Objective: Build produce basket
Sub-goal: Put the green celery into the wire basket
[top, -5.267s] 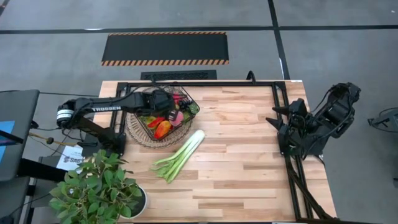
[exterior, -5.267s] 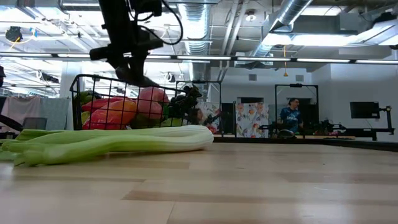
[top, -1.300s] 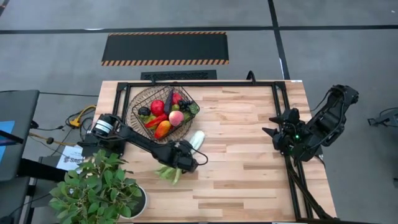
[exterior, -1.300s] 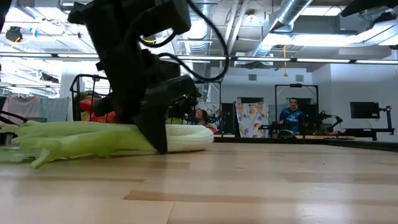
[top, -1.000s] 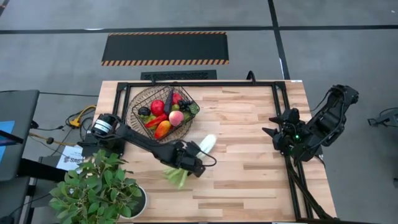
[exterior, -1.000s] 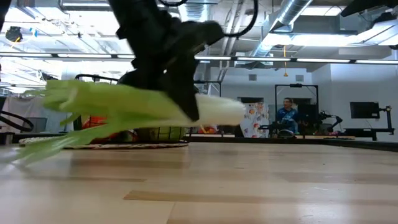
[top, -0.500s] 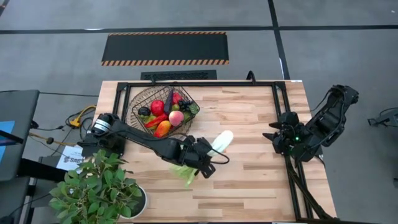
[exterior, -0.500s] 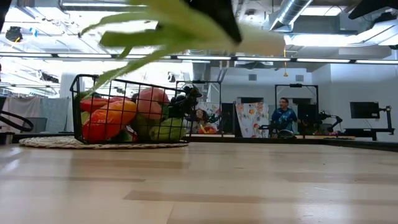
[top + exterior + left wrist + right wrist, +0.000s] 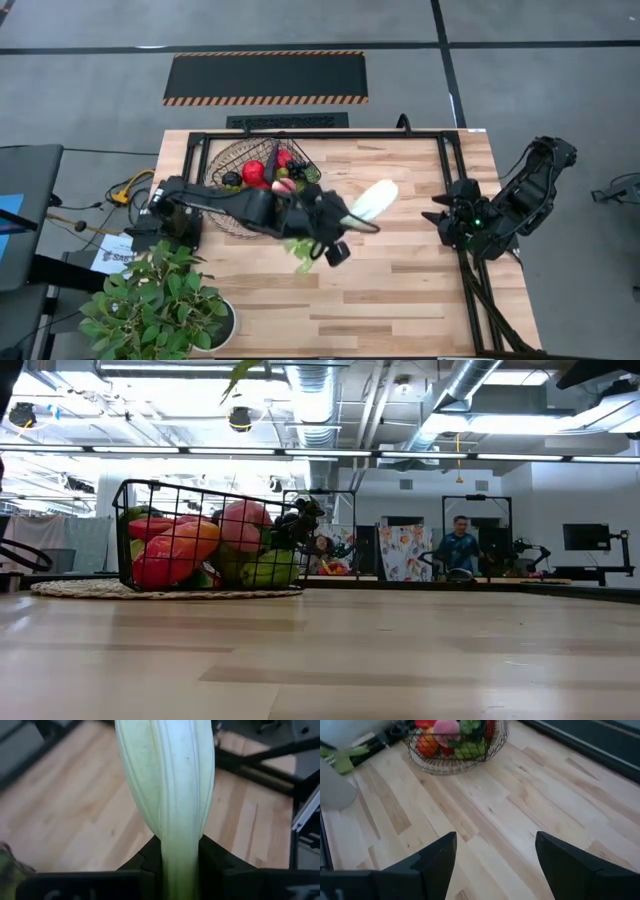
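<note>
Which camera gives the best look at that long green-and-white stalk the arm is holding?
The high view: it shows both ends of the long green-and-white stalk in the left gripper. The left wrist view shows only its pale end, the right wrist view a blurred edge, the low view a leaf tip.

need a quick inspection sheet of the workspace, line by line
surface: wooden table, bare on its right half
job's things: basket at the back left on a woven mat, filled with produce; stalk held in the air over mid table, white end toward the right arm
clutter: potted plant at the front left corner
grippers: left pincer shut on the stalk, above the table; right pincer open, parked at the right edge
cables: orange cable beside the left arm's base; dark cables along the right edge
surroundings: striped floor mat behind the table; a person far off in the room
</note>
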`<state>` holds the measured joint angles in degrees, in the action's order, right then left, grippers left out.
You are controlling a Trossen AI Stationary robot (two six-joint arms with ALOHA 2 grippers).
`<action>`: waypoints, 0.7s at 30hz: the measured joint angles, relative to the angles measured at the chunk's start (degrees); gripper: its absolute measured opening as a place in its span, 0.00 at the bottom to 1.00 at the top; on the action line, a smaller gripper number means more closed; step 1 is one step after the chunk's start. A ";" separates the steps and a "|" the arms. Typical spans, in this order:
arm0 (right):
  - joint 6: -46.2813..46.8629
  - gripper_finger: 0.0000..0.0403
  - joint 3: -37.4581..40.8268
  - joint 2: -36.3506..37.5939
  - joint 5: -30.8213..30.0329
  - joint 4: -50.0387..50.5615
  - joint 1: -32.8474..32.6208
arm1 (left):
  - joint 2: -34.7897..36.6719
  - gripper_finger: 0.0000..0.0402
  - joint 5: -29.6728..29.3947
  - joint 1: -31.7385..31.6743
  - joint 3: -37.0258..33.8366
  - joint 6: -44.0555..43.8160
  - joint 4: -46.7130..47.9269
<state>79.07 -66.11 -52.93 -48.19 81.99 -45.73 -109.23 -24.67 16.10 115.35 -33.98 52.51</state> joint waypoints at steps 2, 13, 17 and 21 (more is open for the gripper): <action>0.01 0.72 0.00 0.00 -1.13 -0.22 0.02 | 0.01 0.14 0.03 -0.86 3.82 2.78 1.52; 0.02 0.72 0.00 0.00 -4.43 -1.09 1.41 | 0.49 0.14 0.71 -6.83 19.79 12.91 10.50; 0.02 0.72 0.00 0.00 -4.90 -1.88 2.48 | 3.39 0.14 3.52 -9.25 18.80 13.51 11.26; -0.02 0.72 0.00 0.00 -8.19 -2.67 3.65 | 6.75 0.14 3.49 -10.93 18.80 15.42 12.48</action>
<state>79.05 -66.11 -52.93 -56.38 79.32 -42.08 -102.48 -21.18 5.17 134.15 -18.56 64.98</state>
